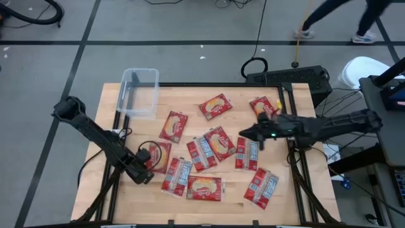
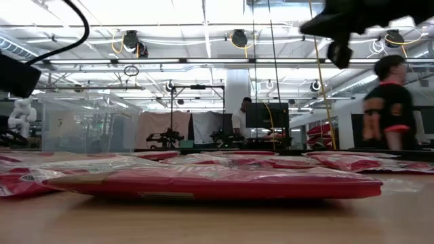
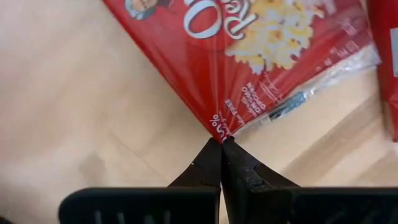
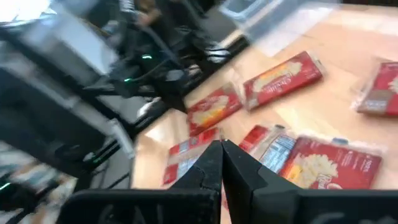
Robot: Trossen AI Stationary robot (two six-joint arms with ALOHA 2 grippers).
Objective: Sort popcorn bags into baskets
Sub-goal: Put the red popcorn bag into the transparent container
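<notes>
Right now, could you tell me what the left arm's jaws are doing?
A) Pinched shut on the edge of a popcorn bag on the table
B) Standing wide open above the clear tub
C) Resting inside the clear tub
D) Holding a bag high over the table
A: in the left wrist view the left gripper has its jaws closed on the edge of a red popcorn bag that lies on the wooden table.

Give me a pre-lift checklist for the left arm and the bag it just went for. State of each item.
1. Left gripper jaws shut: ok.
2. Jaws pinching the edge of the popcorn bag: cannot tell; the tips meet right at its edge.
3. Clear basket upright at the table's far left corner: ok.
4. Basket free of bags: ok.
5. Right gripper clear of the left arm's path, hovering over the bags on the right: ok.
</notes>
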